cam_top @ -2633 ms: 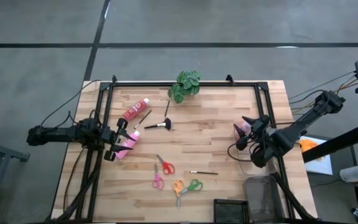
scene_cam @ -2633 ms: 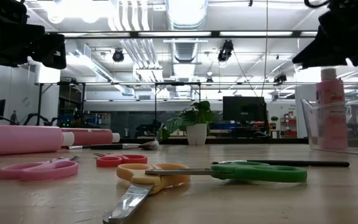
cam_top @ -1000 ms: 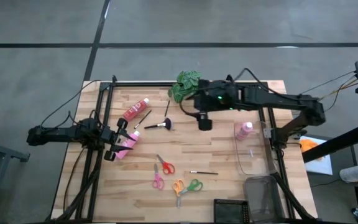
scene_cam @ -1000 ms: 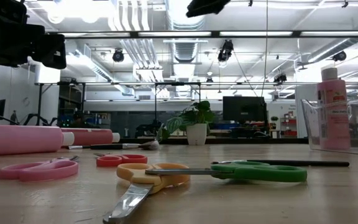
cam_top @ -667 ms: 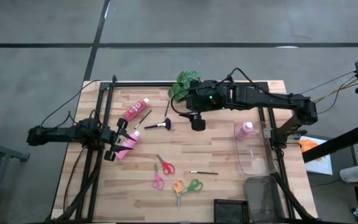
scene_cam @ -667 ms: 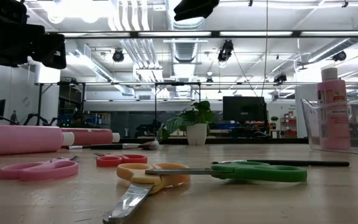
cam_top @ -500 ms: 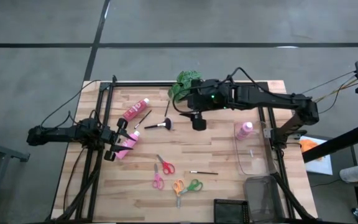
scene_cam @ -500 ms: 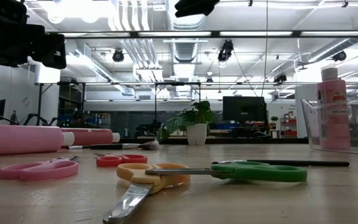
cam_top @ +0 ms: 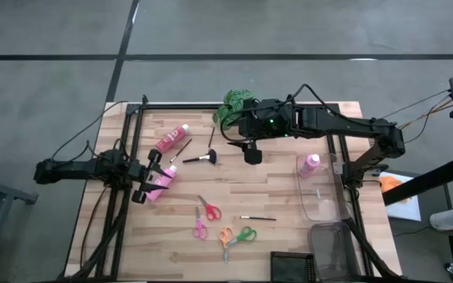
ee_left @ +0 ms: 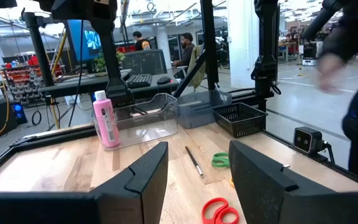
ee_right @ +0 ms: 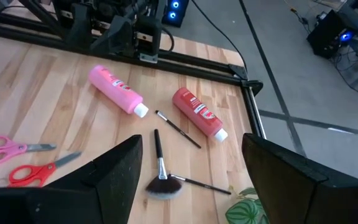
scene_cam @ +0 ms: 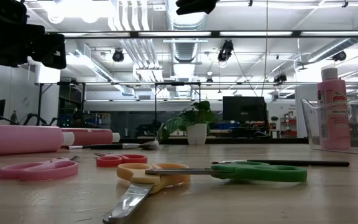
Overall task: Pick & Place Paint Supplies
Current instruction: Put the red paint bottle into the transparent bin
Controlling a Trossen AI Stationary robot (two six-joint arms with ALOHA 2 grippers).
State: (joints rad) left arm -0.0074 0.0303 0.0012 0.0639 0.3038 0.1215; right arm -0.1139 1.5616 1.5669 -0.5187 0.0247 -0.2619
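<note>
A pink bottle [cam_top: 161, 181] and a red bottle [cam_top: 171, 138] lie on their sides at the table's left. A fan brush [cam_top: 201, 159] and thin brushes [cam_top: 181, 149] [cam_top: 258, 218] lie flat. Another pink bottle [cam_top: 310, 165] stands upright at the far corner of a clear container [cam_top: 325, 206]. My right gripper [cam_top: 252, 153] hangs open high above the table's middle; its wrist view looks down on the fan brush [ee_right: 163, 185], red bottle [ee_right: 199, 112] and pink bottle [ee_right: 117, 90]. My left gripper [cam_top: 149, 181] waits open at the left, above the lying pink bottle [scene_cam: 17, 139].
Red scissors [cam_top: 208, 209], pink scissors [cam_top: 199, 228], orange scissors [cam_top: 225, 236] and green scissors [cam_top: 244, 233] lie at the near middle. A potted plant [cam_top: 234, 106] stands at the far edge. A black basket [cam_top: 293, 266] and a grey bin [cam_top: 333, 245] sit near right.
My right gripper, which stood at the clear container by the upright pink bottle in the earliest frames, has swung toward the table's left and far side. Over the last second it hovers almost still, high above the table's middle. The pink bottle stays upright at the container.
</note>
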